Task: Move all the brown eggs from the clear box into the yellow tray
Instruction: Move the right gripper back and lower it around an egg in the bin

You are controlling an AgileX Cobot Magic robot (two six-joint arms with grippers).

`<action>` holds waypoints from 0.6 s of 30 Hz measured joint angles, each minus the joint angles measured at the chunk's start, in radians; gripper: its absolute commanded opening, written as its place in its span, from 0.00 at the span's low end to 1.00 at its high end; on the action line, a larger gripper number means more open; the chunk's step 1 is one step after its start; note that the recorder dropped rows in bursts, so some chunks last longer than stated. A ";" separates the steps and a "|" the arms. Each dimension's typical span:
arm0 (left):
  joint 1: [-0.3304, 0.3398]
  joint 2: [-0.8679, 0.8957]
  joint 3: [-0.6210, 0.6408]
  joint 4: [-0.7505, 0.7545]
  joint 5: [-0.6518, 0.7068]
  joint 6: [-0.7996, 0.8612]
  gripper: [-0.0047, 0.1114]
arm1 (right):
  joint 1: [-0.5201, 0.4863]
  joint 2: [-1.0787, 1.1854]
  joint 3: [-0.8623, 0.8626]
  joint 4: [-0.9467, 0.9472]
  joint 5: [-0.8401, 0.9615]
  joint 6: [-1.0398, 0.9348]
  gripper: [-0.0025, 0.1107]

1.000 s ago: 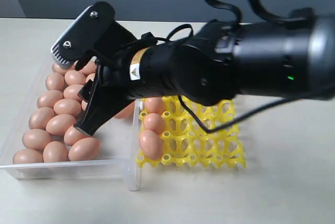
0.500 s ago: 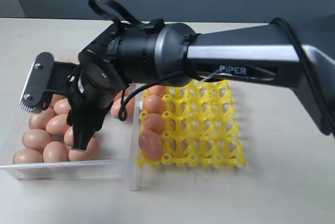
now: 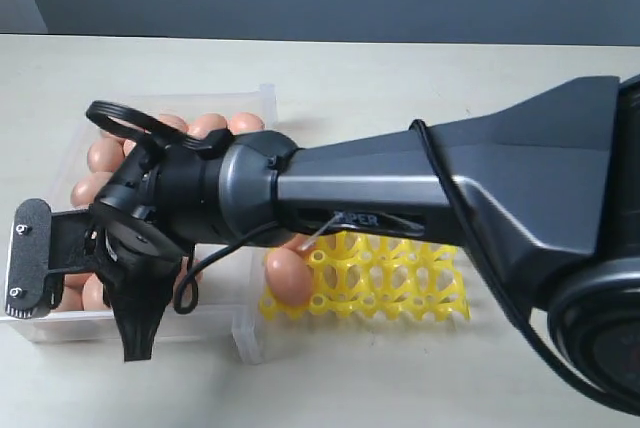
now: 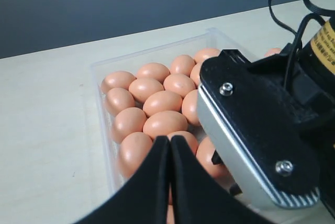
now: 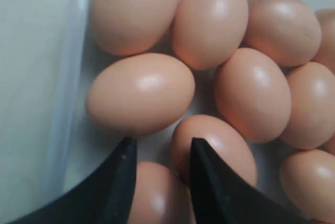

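Two black fingers [image 5: 118, 182] of your right gripper [image 5: 159, 148] stand parted low over the near end of the clear box [image 3: 60, 326]. The gap between them is narrow and no egg is caught in it, though one tip overlaps an egg. The brown eggs [image 5: 140, 93] lie packed on the box floor just beneath, touching one another. Your left gripper [image 4: 168, 143] is held off to the side, away from the eggs, with its fingers pressed together, gripping nothing. Just beside the box sits the yellow tray [image 3: 400, 278], with one egg showing in its nearest left cup. Farther back, more eggs fill the box's far end.
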 measured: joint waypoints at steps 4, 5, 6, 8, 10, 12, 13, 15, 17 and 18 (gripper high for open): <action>0.000 0.000 0.000 0.000 0.000 0.000 0.04 | -0.013 0.005 0.000 -0.050 -0.044 0.050 0.32; 0.000 0.000 0.000 0.000 0.000 0.000 0.04 | -0.023 0.007 -0.001 -0.062 -0.057 0.071 0.32; 0.000 0.000 0.000 0.000 0.000 0.000 0.04 | -0.029 0.009 -0.002 -0.067 -0.065 0.089 0.32; 0.000 0.000 0.000 0.000 0.000 0.000 0.04 | -0.050 0.014 -0.010 -0.079 -0.077 0.118 0.32; 0.000 0.000 0.000 0.000 0.000 0.000 0.04 | -0.057 0.015 -0.012 -0.095 -0.077 0.130 0.32; 0.000 0.000 0.000 0.000 0.000 0.000 0.04 | -0.057 0.025 -0.014 -0.105 -0.087 0.133 0.32; 0.000 0.000 0.000 0.000 0.000 0.000 0.04 | -0.057 0.037 -0.016 -0.109 -0.097 0.133 0.32; 0.000 0.000 0.000 0.000 0.000 0.000 0.04 | -0.066 0.058 -0.018 -0.098 -0.093 0.149 0.32; 0.000 0.000 0.000 0.000 0.000 0.000 0.04 | -0.074 0.063 -0.026 -0.085 -0.089 0.170 0.32; 0.000 0.000 0.000 0.000 0.000 0.000 0.04 | -0.076 0.065 -0.029 -0.081 -0.089 0.178 0.32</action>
